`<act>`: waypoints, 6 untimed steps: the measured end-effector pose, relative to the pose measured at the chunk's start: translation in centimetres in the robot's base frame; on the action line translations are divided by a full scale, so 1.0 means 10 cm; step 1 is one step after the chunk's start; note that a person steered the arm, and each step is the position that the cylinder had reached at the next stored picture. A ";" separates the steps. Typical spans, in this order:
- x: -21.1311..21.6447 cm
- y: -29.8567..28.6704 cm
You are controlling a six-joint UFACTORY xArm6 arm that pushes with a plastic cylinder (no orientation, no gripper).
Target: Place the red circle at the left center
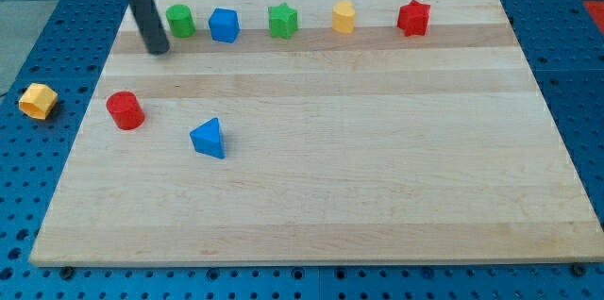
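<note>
The red circle [125,110] is a short red cylinder on the wooden board [377,196], near the board's left edge at about mid height. My tip [159,51] is at the end of the dark rod near the view's top left, above and slightly right of the red circle, with a clear gap between them. The tip is just left of and below the green circle [180,20].
Along the top edge stand a blue block [224,25], a green star [282,21], a yellow block [343,17] and a red star [413,18]. A blue triangle [209,138] lies right of the red circle. A yellow block [39,100] sits off the board at the left.
</note>
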State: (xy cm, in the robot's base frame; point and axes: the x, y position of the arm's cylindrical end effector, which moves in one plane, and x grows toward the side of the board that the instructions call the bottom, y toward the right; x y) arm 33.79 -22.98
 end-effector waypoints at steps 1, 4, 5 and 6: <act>0.73 0.12; 1.58 -0.35; 1.19 -0.37; 1.11 0.04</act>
